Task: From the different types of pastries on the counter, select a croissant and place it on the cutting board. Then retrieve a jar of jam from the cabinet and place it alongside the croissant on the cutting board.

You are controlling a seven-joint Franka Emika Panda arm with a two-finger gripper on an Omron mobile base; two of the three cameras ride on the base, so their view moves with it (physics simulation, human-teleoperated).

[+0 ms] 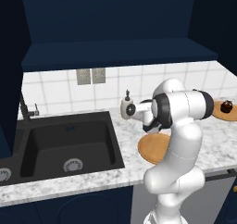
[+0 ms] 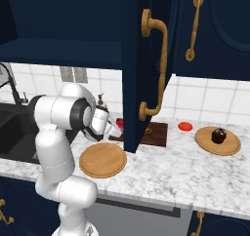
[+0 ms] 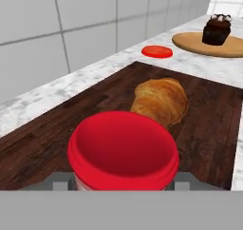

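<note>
In the hand view the jar of jam point(image 3: 122, 150), with its red lid toward the camera, sits between my gripper's point(image 3: 121, 180) two finger tips, which lie close against its sides. It is low over the near end of the dark cutting board point(image 3: 209, 115). Just behind the jar the golden croissant point(image 3: 161, 100) lies on the board. From the right base view the gripper point(image 2: 116, 126) reaches to the board's point(image 2: 157, 132) left end, partly behind the open navy cabinet door point(image 2: 146, 59). Whether the jar rests on the board I cannot tell.
A dark muffin point(image 2: 218, 135) stands on a round wooden plate point(image 2: 229, 146) to the right, and a flat red disc point(image 2: 185, 126) lies beside the board. Another wooden plate point(image 2: 102, 160) lies on the marble counter point(image 2: 171, 169) under my arm. The black sink point(image 1: 69, 140) is to the left.
</note>
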